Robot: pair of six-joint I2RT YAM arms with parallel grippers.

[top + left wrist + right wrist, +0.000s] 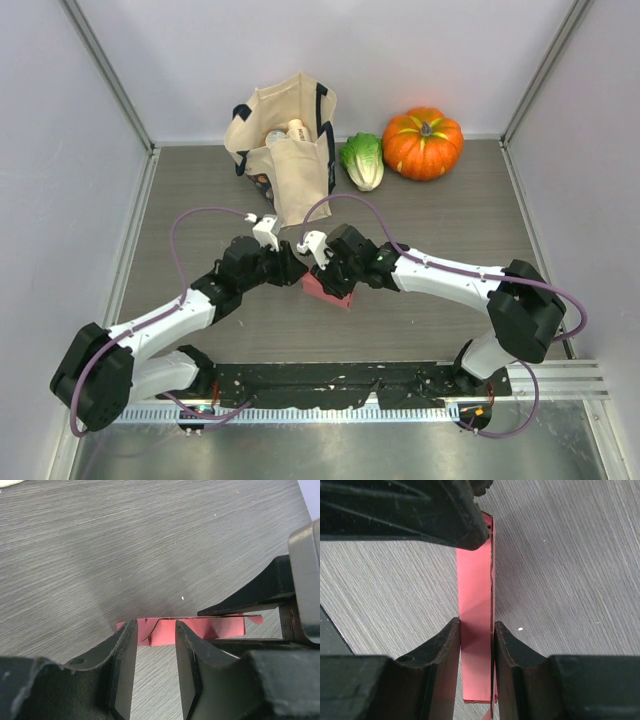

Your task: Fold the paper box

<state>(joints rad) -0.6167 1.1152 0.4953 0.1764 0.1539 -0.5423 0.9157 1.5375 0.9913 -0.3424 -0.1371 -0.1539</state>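
As right hand point(476, 625) pinches box point(476, 587), bag point(292, 150) distant

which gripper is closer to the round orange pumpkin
Right. The right gripper is below-left of the orange pumpkin in the top view; the left gripper sits further left.

- Paper box point(328, 289): one item, thin pink card, folded into a slim, long rectangular form.
- State: partly closed; dark seam line down one long edge; curved-cut flap visible at one end; small tab jutting out at the other end.
- Pose: low against the grey table point(450, 200), a narrow face turned up; actual contact with the table not discernible.
- Location: mid-table, ahead of the arm bases, at the meeting point of the two claws.
- Contact: pinched across the narrow width by the right claw point(476, 630); one end at the fingertips of the left claw point(156, 627), grip there unclear.
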